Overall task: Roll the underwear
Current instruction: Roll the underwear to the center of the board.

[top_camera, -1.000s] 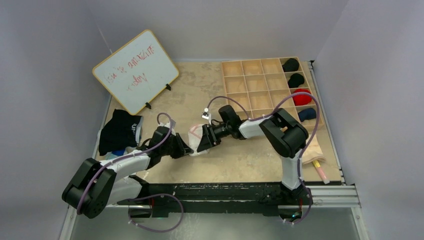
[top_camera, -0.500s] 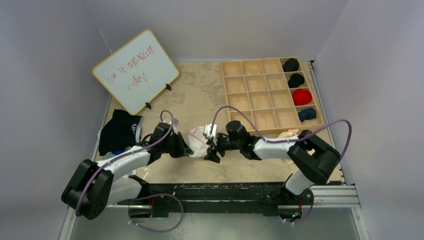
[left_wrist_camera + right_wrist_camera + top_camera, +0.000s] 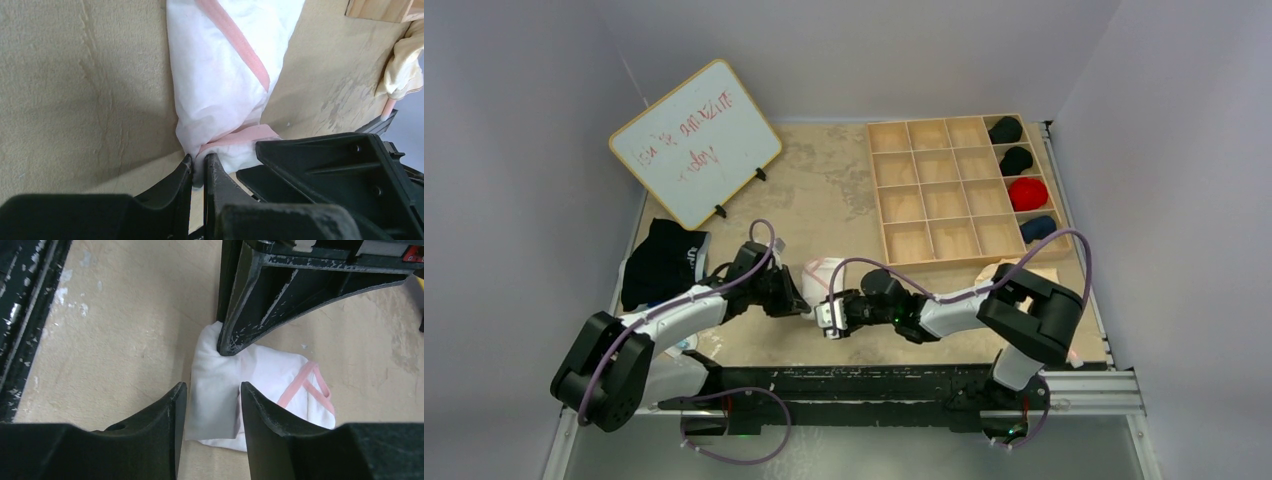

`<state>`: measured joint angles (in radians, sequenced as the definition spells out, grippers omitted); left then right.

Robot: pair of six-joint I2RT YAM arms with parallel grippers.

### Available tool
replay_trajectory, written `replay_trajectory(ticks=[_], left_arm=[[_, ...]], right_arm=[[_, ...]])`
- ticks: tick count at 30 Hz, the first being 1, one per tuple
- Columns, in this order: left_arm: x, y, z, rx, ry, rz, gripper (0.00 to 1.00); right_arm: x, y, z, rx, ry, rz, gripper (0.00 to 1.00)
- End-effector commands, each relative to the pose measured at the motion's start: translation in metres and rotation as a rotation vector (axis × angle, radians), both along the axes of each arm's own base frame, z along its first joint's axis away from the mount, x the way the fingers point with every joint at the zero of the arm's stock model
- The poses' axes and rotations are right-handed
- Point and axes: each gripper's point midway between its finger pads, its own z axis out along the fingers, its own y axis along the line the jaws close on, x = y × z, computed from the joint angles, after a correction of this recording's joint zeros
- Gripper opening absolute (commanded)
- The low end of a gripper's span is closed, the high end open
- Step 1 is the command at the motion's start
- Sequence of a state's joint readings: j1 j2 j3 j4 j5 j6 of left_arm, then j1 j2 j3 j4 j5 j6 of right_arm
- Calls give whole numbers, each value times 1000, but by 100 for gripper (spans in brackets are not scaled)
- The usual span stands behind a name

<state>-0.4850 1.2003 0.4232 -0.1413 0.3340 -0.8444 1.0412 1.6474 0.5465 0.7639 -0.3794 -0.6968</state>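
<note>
Checking in from the remote station. The booth is boxed in by plain pale walls on three sides. The table is a tan, scuffed board with pale patches worn into it. On the far right sits a wooden divider tray; its right-hand column holds rolled pieces, two black, one red and one navy. A whiteboard with red scribble leans at far left. There's a dark clothes pile by the left edge and a cream cloth near the tray's near right corner.

The underwear is white with pink trim. It lies just left of the tray's near corner, toward my side of the table. It's bunched into a long narrow bundle, with the long axis running roughly front to back, away from the arm bases.

The left gripper is pinched tight on the bundle's near end, jaws almost together with fabric squeezed between. The right gripper comes in from the right with its jaws partway apart, straddling a folded white edge. I can't tell if its pads actually press the cloth.
</note>
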Motion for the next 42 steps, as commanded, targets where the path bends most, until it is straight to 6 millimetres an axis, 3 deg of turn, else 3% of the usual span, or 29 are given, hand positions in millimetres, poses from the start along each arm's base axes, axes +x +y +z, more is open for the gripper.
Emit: replay_trajectory(ticks=[1, 5, 8, 13, 15, 17, 21, 24, 30, 42], left_arm=[[6, -8, 11, -20, -24, -37, 4], [6, -9, 13, -24, -22, -46, 4], [6, -9, 12, -22, -19, -51, 4], [5, -9, 12, -17, -17, -57, 5], [6, -7, 12, -7, -19, -40, 12], [7, -4, 14, -2, -25, -19, 24], [8, -1, 23, -19, -56, 21, 45], [6, 2, 28, -35, -73, 55, 52], [-2, 10, 32, -52, -118, 85, 56], [-19, 19, 19, -56, -98, 104, 58]], right_arm=[[7, 4, 4, 7, -97, 4, 46], [5, 2, -8, -29, -90, -5, 44], [6, -2, -17, -59, -91, -25, 37], [7, -9, -27, -80, -54, -81, 16], [2, -10, -31, -81, 15, -94, 4], [-11, -9, -33, -72, 119, -85, 0], [-36, 0, -17, 46, 384, -10, 0], [-45, 5, -2, 115, 575, 40, 0], [-35, 8, 6, 144, 867, 16, 0], [-25, 11, -21, -91, 1017, -88, 2]])
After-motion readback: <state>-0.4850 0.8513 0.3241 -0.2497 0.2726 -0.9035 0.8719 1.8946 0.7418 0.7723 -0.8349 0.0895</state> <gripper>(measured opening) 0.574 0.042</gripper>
